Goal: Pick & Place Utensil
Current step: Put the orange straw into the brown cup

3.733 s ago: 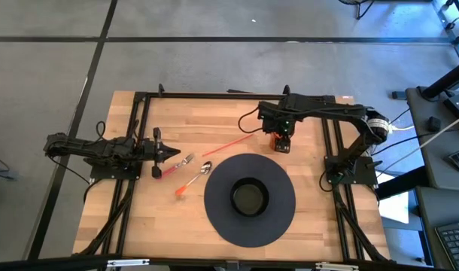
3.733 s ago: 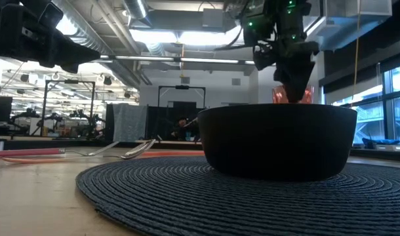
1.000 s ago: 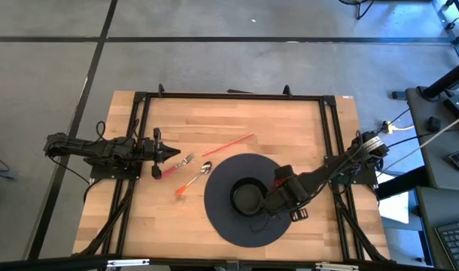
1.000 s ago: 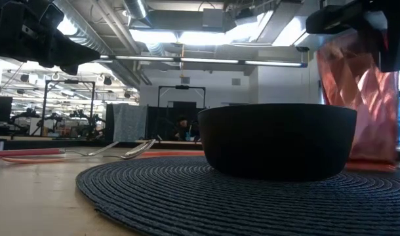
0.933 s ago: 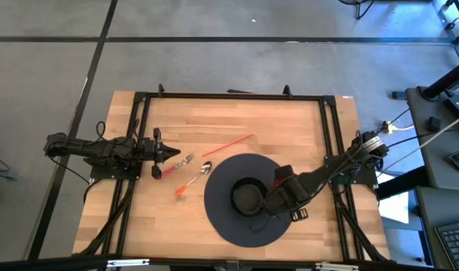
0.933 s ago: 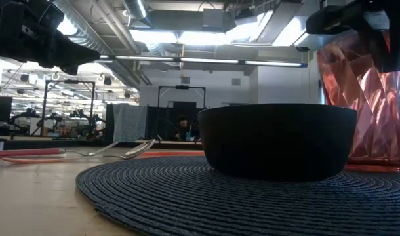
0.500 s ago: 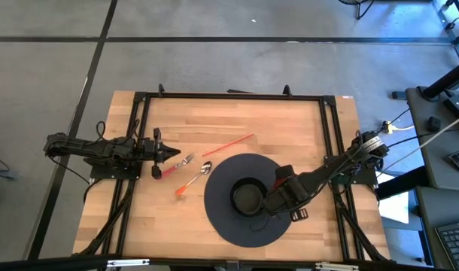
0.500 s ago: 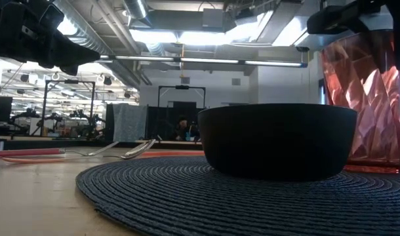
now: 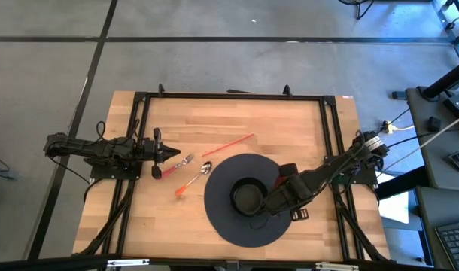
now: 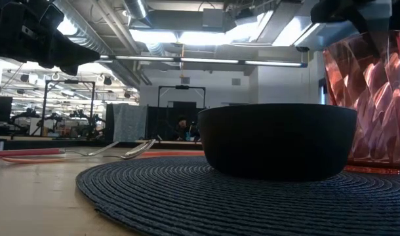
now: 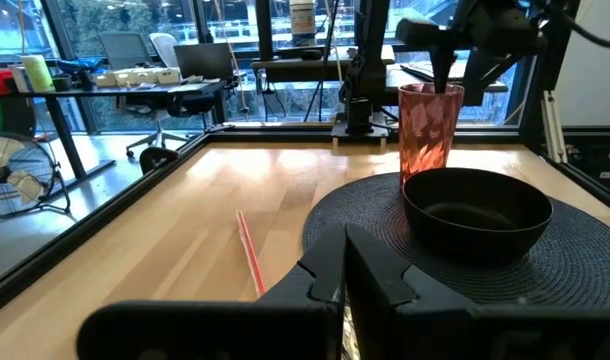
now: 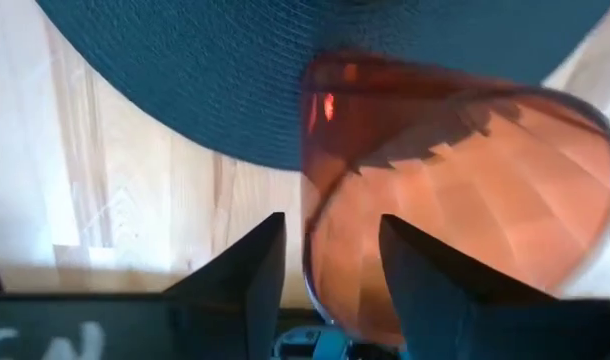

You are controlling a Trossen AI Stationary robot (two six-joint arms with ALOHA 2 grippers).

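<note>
Hovering over the cup (image 10: 367, 98) just beside the bowl (image 9: 248, 197), the right gripper (image 9: 281, 193) is showing released jaws straddling the cup's rim. It should be lifting straight up so that neither finger tips the cup. The left gripper (image 9: 171, 153) is waiting with clenched jaws, empty, well apart from the bowl. The spoon (image 9: 193, 179) is lying flat on the desk (image 9: 290, 124) near the bowl, its long axis slanting, scoop end pointing toward the bowl, handle away. The fork (image 9: 180, 162) is lying just beyond it.

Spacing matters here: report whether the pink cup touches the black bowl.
Cannot tell. In the low and left wrist views the bowl overlaps the cup, hiding any gap; the high view hides the cup.
</note>
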